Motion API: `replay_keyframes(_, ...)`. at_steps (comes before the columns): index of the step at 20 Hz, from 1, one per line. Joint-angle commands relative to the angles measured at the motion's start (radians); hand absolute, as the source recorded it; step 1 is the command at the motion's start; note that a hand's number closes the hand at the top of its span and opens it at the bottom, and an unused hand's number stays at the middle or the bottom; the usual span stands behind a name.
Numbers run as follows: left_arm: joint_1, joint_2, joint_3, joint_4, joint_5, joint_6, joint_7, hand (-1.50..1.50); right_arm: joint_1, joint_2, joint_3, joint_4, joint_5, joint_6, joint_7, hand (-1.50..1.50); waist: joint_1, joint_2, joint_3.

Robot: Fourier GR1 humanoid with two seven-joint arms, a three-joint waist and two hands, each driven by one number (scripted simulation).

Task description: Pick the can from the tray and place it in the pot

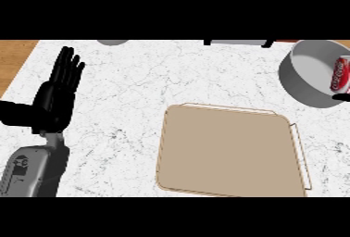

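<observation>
Head view: can (340, 74) in pot (304, 81) (right hand hidden); left hand (58, 90) spread.

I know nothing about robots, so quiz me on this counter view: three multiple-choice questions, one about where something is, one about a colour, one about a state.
1. Where is the can?
A. On the tray
B. Inside the pot
C. In the left hand

2. What colour is the tray?
A. Tan
B. Blue
C. Black

3. How is the left hand held?
A. Curled round the can
C. Pressed flat on the tray
B. Open, fingers straight, holding nothing

Answers:
1. B: the red can shows inside the rim of the grey pot at the view's upper right.
2. A: the tray is a plain tan sheet with a raised lip, nothing on it.
3. B: the black hand shows at the view's left with fingers straight, away from the tray.
</observation>
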Motion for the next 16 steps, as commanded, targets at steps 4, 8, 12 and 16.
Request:
replay_keyframes(4,-0.003,-0.015,0.002,0.032,0.001,-0.002,-0.022,0.0,-0.041,-0.068,-0.136,0.051,-0.141,0.149,0.072,-1.5,-0.006,0.005,0.001)
replay_keyframes(8,0.005,0.012,0.015,0.001,0.012,-0.016,0.005,0.0,0.002,-0.126,-0.205,0.055,-0.211,0.196,0.065,-1.5,-0.001,0.005,0.003)
replay_keyframes(12,-0.005,-0.009,-0.008,-0.014,-0.015,0.011,0.002,0.0,0.051,-0.161,-0.243,0.058,-0.25,0.242,0.046,-1.5,0.002,0.01,0.006)
replay_keyframes(16,-0.012,0.013,0.024,-0.005,0.019,-0.013,0.018,0.0,0.089,-0.21,-0.269,0.058,-0.277,0.319,0.041,-1.5,0.001,0.011,0.006)
